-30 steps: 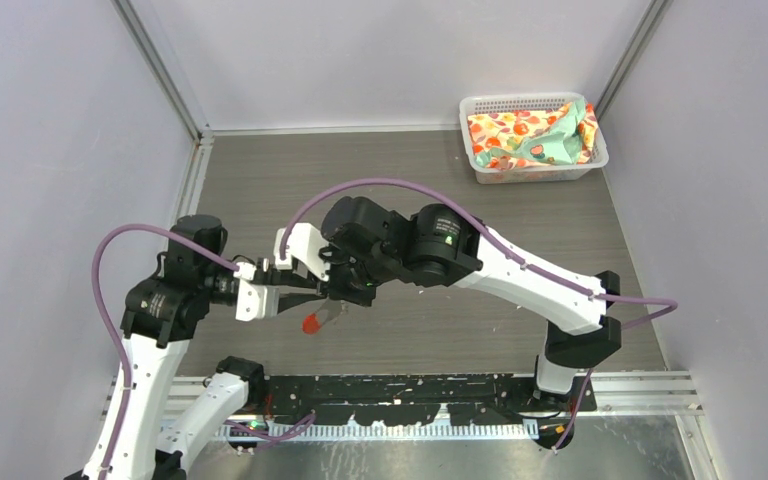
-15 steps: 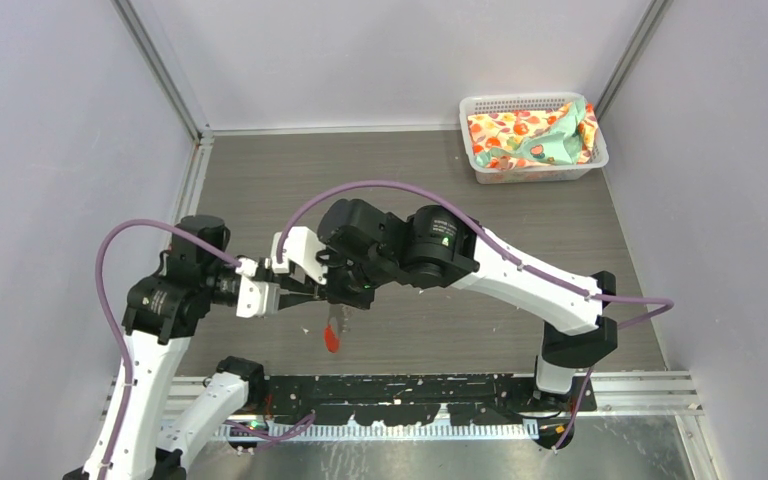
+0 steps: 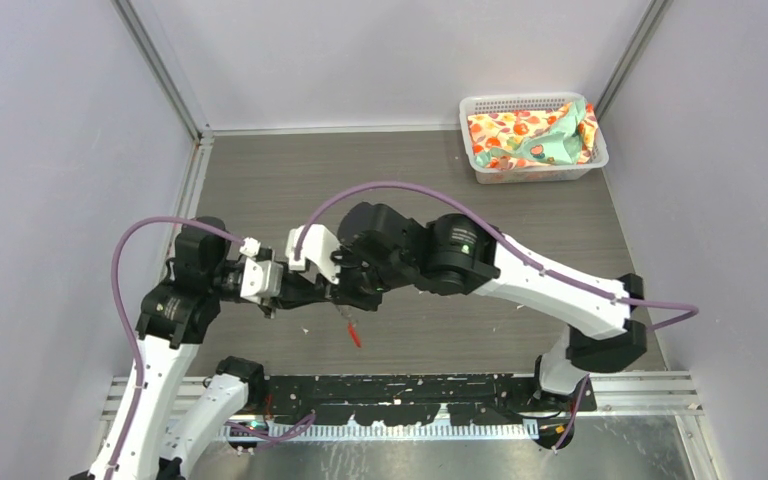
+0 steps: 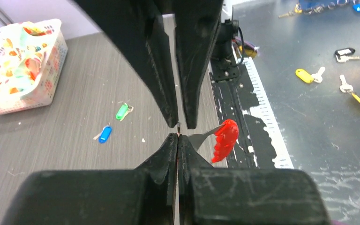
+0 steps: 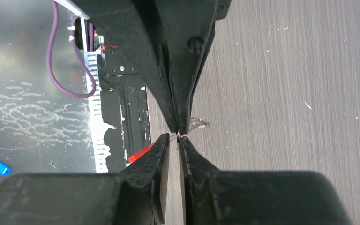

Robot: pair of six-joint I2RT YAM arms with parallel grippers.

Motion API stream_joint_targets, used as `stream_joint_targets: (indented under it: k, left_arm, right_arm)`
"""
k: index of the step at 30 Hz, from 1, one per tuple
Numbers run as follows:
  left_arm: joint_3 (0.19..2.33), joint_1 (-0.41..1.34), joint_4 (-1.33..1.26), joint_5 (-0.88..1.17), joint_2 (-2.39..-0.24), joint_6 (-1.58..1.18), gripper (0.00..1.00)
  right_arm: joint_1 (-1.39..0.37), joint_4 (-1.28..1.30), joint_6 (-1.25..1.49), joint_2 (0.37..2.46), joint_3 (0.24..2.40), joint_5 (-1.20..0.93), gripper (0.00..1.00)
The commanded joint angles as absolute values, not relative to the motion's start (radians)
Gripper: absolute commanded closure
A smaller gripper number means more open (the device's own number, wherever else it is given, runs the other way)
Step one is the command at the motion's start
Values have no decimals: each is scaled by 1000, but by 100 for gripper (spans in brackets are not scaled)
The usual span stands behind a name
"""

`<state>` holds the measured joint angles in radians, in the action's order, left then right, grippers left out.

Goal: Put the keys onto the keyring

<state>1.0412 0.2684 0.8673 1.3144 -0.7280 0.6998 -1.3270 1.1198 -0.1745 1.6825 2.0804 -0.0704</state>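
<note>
No key was threaded yet: the left tool (image 4: 177, 140) was clamped shut on the keyring (image 4: 225, 139) wire above the table (image 4: 75, 93), the right tool (image 5: 173, 140) stood slightly parted at that wire, and the green key (image 4: 122, 111) and blue key (image 4: 105, 133) lay on the table, well apart from the ring.

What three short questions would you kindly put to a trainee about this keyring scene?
1. True or false: the green key and the blue key already hang on the keyring.
2. Which tool is shut on the keyring? A. left B. right C. neither
3. What stands in the far right corner of the table?
Key: 1. False; both keys lie loose on the table. 2. A; the left tool pinches its wire. 3. A white basket holding patterned cloth.
</note>
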Motion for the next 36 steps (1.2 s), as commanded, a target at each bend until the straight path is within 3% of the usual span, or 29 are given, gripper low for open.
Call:
stream_joint_targets:
  k: [1, 3, 6, 9, 17, 36]
  left_arm:
    - [965, 272, 451, 1359, -651, 380, 100]
    - [959, 272, 383, 1365, -643, 340, 100]
    - [986, 272, 376, 1386, -647, 374, 100]
    - [1007, 272, 402, 1419, -634, 499, 100]
    - [1007, 272, 394, 1489, -578, 767, 100]
    - [1065, 272, 397, 1496, -616, 621, 100]
  right_arm:
    - [-1334, 816, -162, 1462, 1890, -81, 79]
    - [-1335, 698, -181, 1359, 1754, -92, 72]
    - [-1334, 498, -188, 1194, 1537, -72, 50]
    - [-1334, 341, -212, 1072, 1373, -47, 44]
    - [-1334, 267, -278, 1070, 1320, -73, 50]
    - [-1334, 229, -300, 1149, 1360, -196, 67]
